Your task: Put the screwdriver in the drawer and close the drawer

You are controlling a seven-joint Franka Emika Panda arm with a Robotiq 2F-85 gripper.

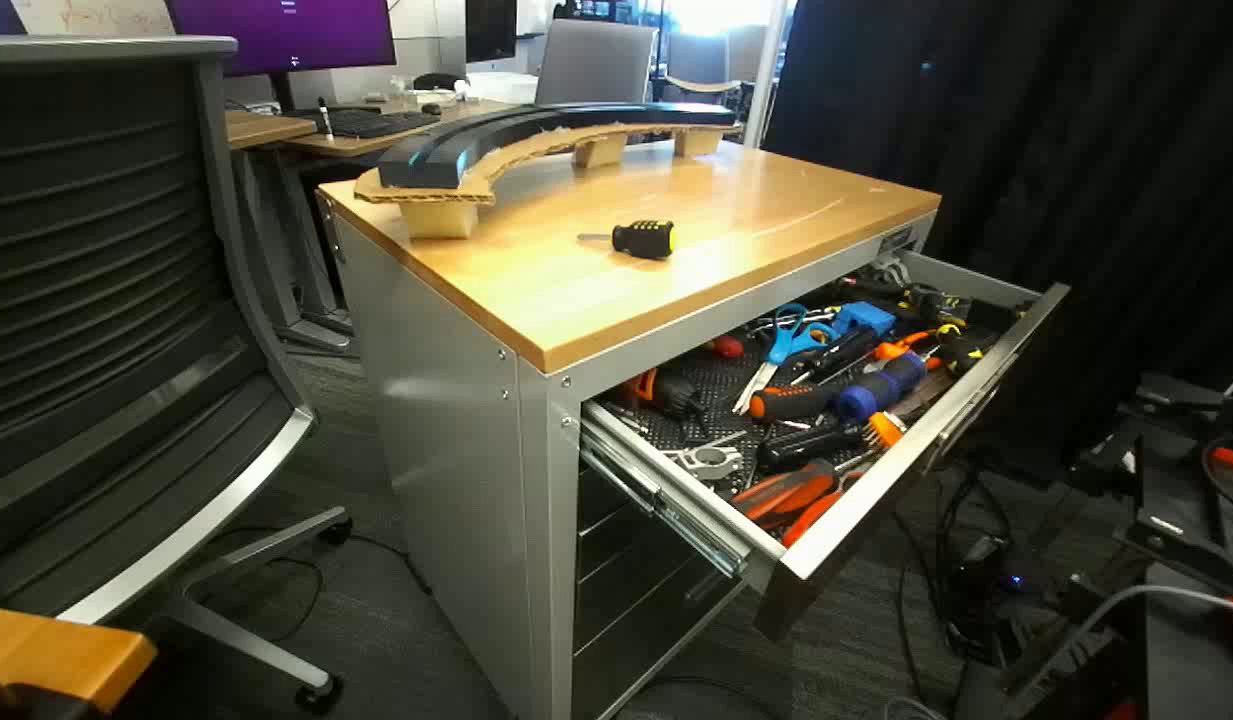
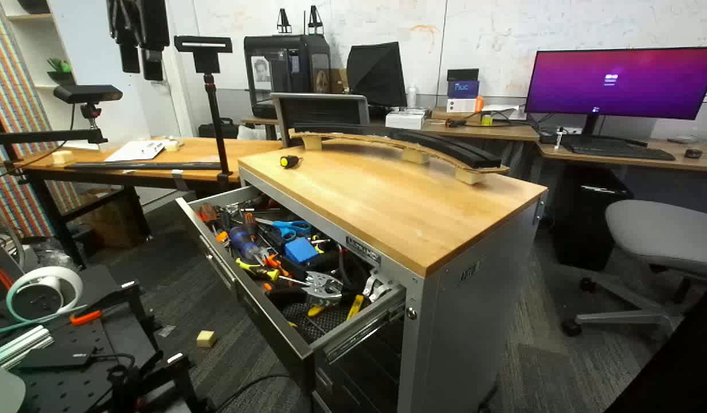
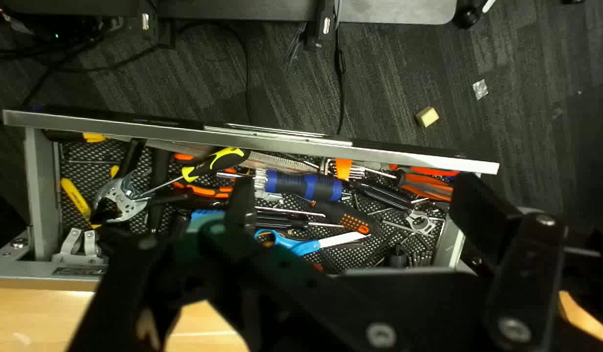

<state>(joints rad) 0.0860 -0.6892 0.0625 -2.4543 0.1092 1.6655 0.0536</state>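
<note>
The screwdriver [image 1: 644, 240] is a stubby black tool with yellow marks. It lies on the wooden worktop, near the edge above the drawer; it also shows in an exterior view [image 2: 289, 161]. It does not show in the wrist view. The grey drawer [image 1: 926, 435] is pulled out and full of tools; it also shows in an exterior view [image 2: 273, 312] and in the wrist view [image 3: 281, 142]. My gripper [image 3: 358, 200] is open with nothing between its fingers, above the drawer in the wrist view. In an exterior view the gripper [image 2: 141, 66] hangs high at the upper left.
A curved black piece on cardboard and blocks [image 1: 566, 135] stands along the worktop's back. The drawer holds blue scissors [image 1: 791, 340], a blue-black handle [image 3: 303, 186] and several other tools. A chair [image 1: 106, 300] stands beside the cabinet [image 1: 456, 450]. A black cart [image 2: 84, 367] stands before the drawer.
</note>
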